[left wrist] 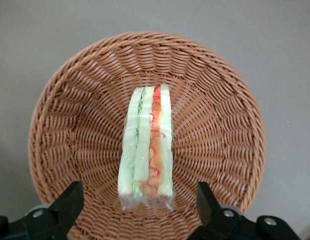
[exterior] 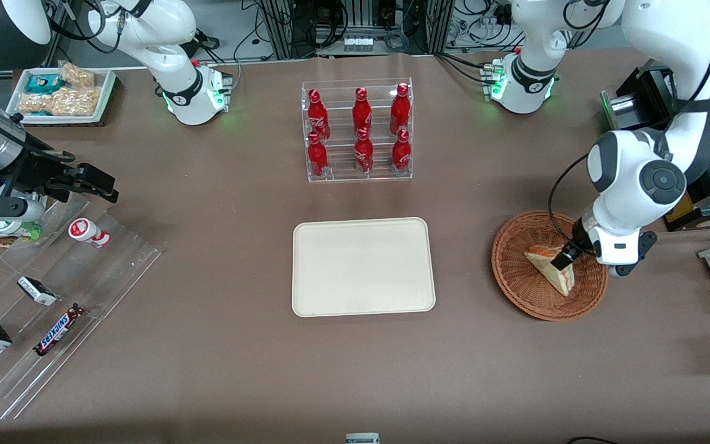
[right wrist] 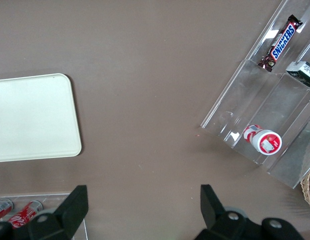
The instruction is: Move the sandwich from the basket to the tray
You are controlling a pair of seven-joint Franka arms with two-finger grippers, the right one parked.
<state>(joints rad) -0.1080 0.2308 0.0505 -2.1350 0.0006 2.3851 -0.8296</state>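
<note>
Nothing has yet been moved: the sandwich (exterior: 553,271) is seen lying in the basket (exterior: 518,277), near the table's edge toward the working arm's end, and the tray (exterior: 363,266) at the table's middle is bare. The grasp, the lift and the transfer are judged to remain. The pincer (left wrist: 140,202) is held spread wide just above the sandwich, one finger on either side, without contact.

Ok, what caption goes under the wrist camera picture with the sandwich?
Open gripper hovering over the triangular plastic-wrapped sandwich lying in the round reddish-brown wicker basket.
</note>
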